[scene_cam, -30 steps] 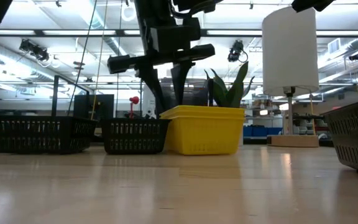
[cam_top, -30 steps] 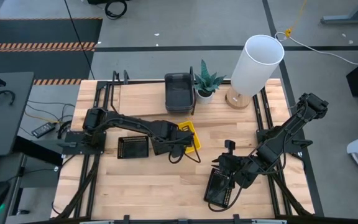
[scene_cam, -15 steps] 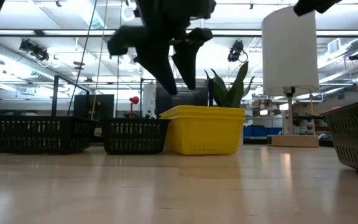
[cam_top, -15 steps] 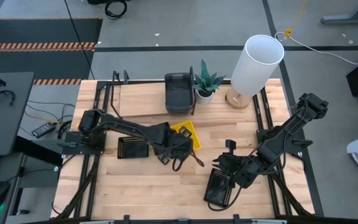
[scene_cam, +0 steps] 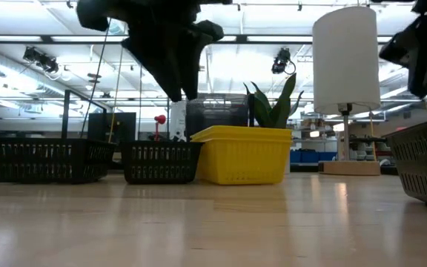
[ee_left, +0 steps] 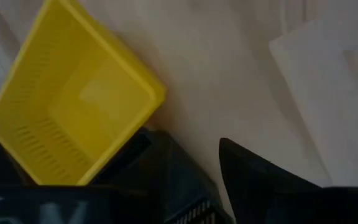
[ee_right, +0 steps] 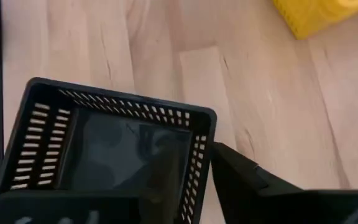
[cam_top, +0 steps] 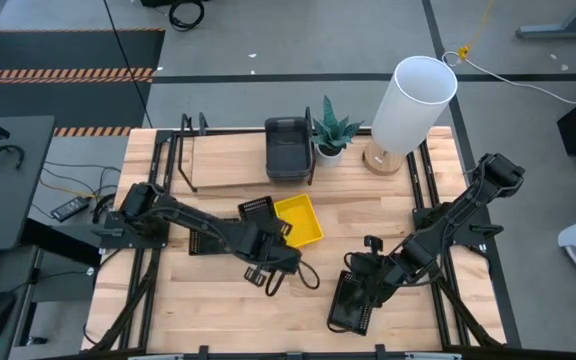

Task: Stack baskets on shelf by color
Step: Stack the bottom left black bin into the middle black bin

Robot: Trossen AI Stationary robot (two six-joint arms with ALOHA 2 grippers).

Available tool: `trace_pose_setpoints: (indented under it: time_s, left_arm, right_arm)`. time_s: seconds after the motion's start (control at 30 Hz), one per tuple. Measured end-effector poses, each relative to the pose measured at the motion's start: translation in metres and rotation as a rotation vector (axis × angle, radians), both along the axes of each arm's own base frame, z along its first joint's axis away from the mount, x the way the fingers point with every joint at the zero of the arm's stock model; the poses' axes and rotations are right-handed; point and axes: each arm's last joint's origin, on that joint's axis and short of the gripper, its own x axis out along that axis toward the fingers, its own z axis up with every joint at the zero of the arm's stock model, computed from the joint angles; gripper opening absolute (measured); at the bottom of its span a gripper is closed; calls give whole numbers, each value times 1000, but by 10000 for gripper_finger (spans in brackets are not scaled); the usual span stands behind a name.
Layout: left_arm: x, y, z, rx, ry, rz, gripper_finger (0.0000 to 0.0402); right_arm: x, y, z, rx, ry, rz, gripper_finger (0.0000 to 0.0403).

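I am reading the yellow basket (cam_top: 299,220) as thin moulded plastic: light, fairly stiff at the rim, flexy in the perforated walls, and slick enough to skate on the pale tabletop (cam_top: 218,300) if nudged sideways. It is sitting upright near the table's middle, with a black mesh basket (cam_top: 256,210) touching its left side and another black mesh basket (cam_top: 211,238) farther left. I am judging the rim of a short wall to be the place to pinch, one finger inside and one outside, since the walls slope and a grip across the whole body would slip.

The left gripper (cam_top: 264,277) is hanging above the wood just in front of the yellow basket, carrying nothing; its fingers are standing partly open. The right gripper (cam_top: 356,288) is poised over a third black mesh basket (cam_top: 349,303) at the front right, and I cannot tell whether it is gripping the wall. On the shelf (cam_top: 230,167) at the back, a dark grey basket is sitting against a divider.
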Motion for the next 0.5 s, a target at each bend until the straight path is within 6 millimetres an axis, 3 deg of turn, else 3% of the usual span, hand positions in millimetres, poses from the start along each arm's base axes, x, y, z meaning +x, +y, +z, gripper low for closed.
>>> trace_pose_setpoints:
  time_s: [0.27,0.5]
  left_arm:
    - [-8,-19,0,-23,1,35,124]
    - [-9,-28,0,-46,-28,58,132]
  right_arm:
    - [8,-8,-15,9,117,-39,171]
    - [17,-11,-32,80,235,-35,178]
